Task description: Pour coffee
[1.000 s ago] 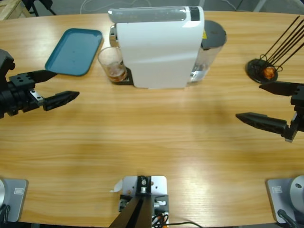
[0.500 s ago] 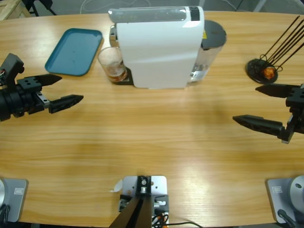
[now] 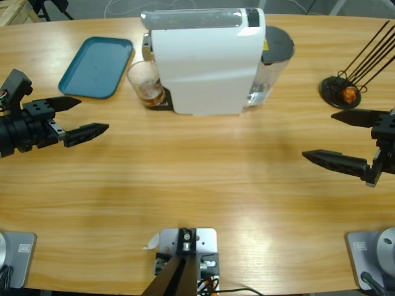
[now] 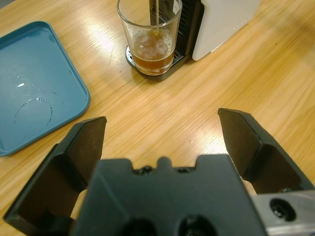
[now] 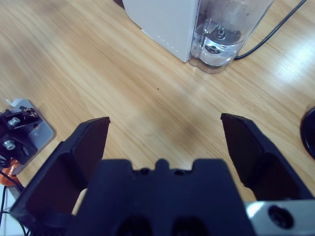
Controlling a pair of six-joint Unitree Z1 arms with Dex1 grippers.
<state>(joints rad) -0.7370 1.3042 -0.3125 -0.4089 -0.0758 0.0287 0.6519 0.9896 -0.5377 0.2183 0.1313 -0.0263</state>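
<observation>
Presently the left gripper (image 3: 79,115) stands agape, empty, facing the glass (image 4: 149,34) of coffee (image 4: 152,55) under the machine (image 3: 207,58); a careless grab risks spillage. Right gripper (image 3: 341,138) likewise agape, empty.

I count two grippers: the left gripper (image 3: 85,115) and the right gripper (image 3: 329,137), both with jaws spread. One glass (image 3: 145,82) with one small pour of coffee (image 4: 152,53) in it. One white machine (image 3: 207,60), one teal tray (image 3: 97,66), one black wire stand (image 3: 343,89) holding one orange thing (image 3: 350,94). One table (image 3: 197,179).
</observation>
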